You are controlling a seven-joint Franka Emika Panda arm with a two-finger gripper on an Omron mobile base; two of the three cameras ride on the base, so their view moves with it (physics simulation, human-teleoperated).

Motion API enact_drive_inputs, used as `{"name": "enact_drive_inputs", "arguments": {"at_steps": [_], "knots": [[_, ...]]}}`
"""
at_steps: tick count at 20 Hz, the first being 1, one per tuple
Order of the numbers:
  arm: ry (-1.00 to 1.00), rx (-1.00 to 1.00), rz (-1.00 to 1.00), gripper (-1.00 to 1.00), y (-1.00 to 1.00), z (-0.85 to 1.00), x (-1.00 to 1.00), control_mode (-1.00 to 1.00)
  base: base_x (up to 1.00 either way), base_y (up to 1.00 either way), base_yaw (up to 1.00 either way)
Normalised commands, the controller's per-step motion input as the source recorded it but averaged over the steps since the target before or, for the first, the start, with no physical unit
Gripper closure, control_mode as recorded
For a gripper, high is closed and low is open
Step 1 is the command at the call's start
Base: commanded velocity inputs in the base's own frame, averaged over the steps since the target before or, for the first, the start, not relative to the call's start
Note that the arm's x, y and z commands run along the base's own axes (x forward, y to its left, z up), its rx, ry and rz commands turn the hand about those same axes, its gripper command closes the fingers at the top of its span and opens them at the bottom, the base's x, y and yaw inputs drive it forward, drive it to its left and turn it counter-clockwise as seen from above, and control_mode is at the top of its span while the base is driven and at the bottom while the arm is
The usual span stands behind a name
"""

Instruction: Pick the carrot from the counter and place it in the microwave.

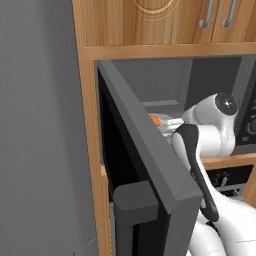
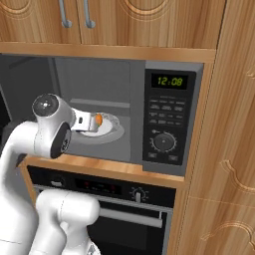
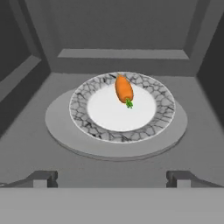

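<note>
Inside the microwave, grey walls leave free room around the round plate. On it lies the carrot, near the far rim. Claw stands wide open, empty, apart from the plate's near edge.

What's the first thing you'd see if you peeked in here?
The bright orange carrot jumps out, lying on the white plate inside the dark microwave. The gripper is open just in front of the plate, not touching the carrot. The microwave's thick grey door stands wide open on the left.
</note>
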Motion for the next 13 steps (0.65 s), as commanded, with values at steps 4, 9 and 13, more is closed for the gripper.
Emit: {"name": "enact_drive_inputs", "arguments": {"at_steps": [4,9,13], "knots": [[0.0,0.07,-0.11,-1.0,-0.13,0.18,-1.0,-1.0,0.0,0.0,0.0],[0.0,0.07,-0.11,-1.0,-0.13,0.04,-1.0,-1.0,0.0,0.0,0.0],[-0.01,0.02,-0.11,-1.0,-0.01,0.0,-1.0,-1.0,0.0,0.0,0.0]]}}
